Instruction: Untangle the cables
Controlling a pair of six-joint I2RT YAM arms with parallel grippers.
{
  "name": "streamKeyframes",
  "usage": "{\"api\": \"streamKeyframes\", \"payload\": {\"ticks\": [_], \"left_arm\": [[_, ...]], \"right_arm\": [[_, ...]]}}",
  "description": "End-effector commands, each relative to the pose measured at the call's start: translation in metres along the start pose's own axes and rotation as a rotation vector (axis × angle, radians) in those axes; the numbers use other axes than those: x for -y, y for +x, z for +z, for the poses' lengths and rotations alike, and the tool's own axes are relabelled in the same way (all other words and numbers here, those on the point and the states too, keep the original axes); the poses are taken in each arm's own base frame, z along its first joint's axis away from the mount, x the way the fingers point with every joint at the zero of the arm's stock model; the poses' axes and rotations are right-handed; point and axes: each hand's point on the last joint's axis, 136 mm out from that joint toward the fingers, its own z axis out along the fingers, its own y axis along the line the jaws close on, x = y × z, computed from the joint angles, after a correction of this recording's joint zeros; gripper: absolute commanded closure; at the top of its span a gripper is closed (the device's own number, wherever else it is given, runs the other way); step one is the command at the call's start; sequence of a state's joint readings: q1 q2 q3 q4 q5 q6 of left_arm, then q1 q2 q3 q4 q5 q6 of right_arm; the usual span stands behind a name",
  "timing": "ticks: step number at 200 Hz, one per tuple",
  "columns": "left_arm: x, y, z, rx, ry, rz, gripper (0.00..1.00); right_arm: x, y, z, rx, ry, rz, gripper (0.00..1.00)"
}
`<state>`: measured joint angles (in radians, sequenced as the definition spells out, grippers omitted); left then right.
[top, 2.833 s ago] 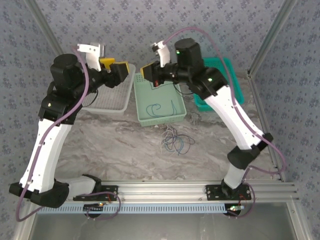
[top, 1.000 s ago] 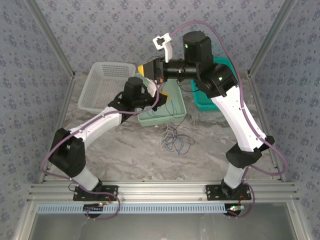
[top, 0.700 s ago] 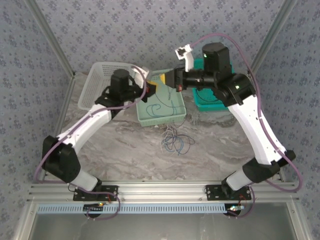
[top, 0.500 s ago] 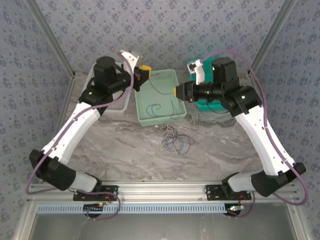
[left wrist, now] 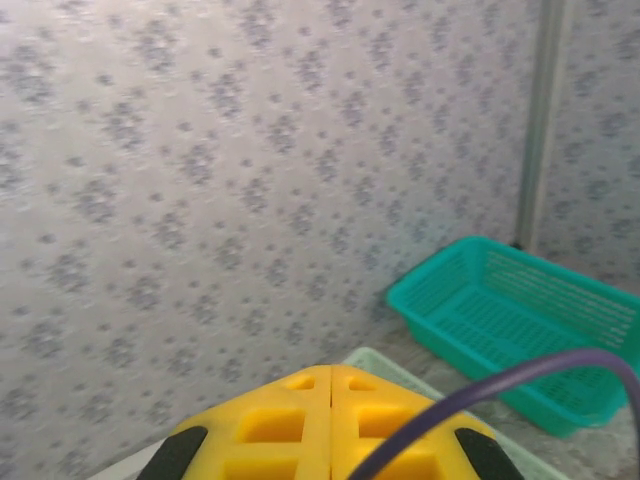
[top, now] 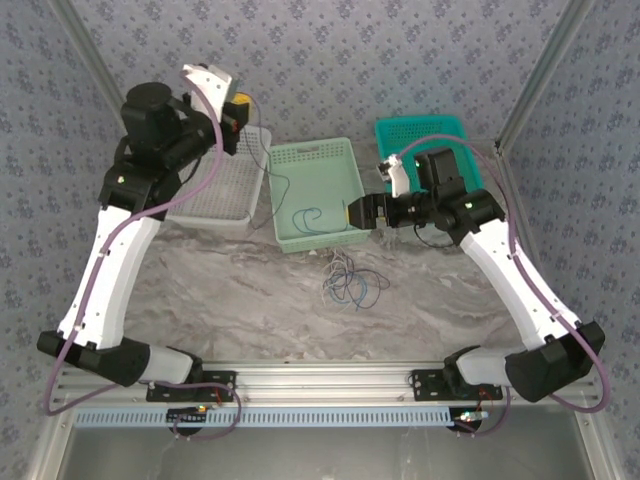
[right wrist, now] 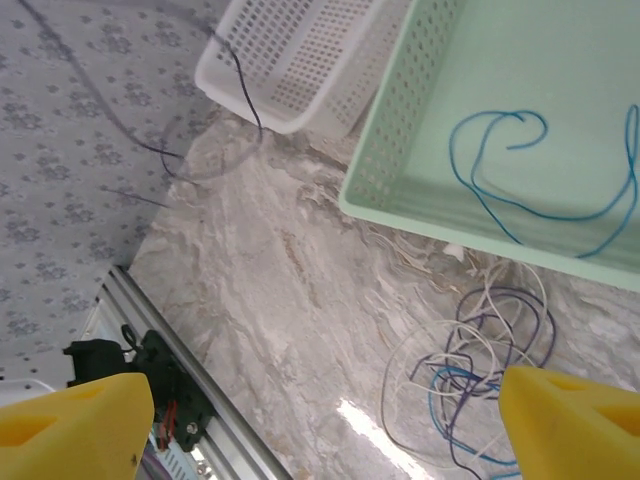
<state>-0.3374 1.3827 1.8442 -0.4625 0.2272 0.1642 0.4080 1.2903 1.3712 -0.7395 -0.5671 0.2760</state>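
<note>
Cables (top: 352, 283) of white, blue and dark purplish-grey lie in a loose tangle on the marbled table (top: 230, 290), just beside the near wall of the pale green basket (top: 318, 146) and between the two arms. A separate blue cable (top: 315, 218) lies curled on the floor of that basket. The right gripper (top: 358, 213) hovers over the basket's near right corner, its jaws spread wide and gripping nothing. In the right wrist view its yellow fingers (right wrist: 75, 420) stand at the two lower corners of the picture, and the tangle (right wrist: 470, 385) lies on the table below them, closer to the right-hand finger and touching neither. The blue cable (right wrist: 540, 165) shows there inside the pale green basket (right wrist: 390, 130). The left gripper (top: 238, 105) is raised high above the far edge of the white basket (top: 215, 195), well apart from the tangle, its jaws pressed together. A thin dark cable (top: 272, 170) hangs from it in the air and runs down past the gap between the white and pale green baskets. The same dark cable (right wrist: 245, 95) crosses in front of the white basket (right wrist: 300, 60) in the right wrist view. In the left wrist view the clenched yellow fingers (left wrist: 270, 420) meet along one seam, with the teal basket (left wrist: 520, 330) beyond them against the patterned wall.
</note>
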Motion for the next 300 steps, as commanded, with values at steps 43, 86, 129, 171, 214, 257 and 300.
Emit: {"api": "streamKeyframes", "payload": {"ticks": [43,86,129,171,214,257,300], "left_arm": [[-0.097,0.021,-0.003,-0.066,-0.217,-0.107,1.0],[-0.151,0.048,0.003,-0.095,-0.312,-0.173,1.0],[-0.178,0.069,0.017,-0.11,-0.33,-0.199,1.0],[-0.195,0.047,0.011,-0.031,-0.329,-0.243,1.0],[-0.203,0.008,-0.003,0.052,-0.322,-0.263,1.0],[-0.181,-0.018,-0.003,0.132,-0.18,-0.324,1.0],[-0.178,-0.008,-0.003,0.135,-0.184,-0.357,1.0]], "right_arm": [[0.025,0.029,0.009,-0.015,0.08,0.018,0.14],[0.049,0.069,0.02,-0.067,0.151,0.06,0.15],[0.061,0.093,0.02,-0.078,0.186,0.106,0.15],[0.065,0.099,0.014,-0.067,0.21,0.126,0.15],[0.065,0.1,0.012,-0.058,0.216,0.131,0.15],[0.066,0.099,0.011,-0.053,0.222,0.129,0.15],[0.066,0.097,0.01,-0.052,0.224,0.124,0.14]]}}
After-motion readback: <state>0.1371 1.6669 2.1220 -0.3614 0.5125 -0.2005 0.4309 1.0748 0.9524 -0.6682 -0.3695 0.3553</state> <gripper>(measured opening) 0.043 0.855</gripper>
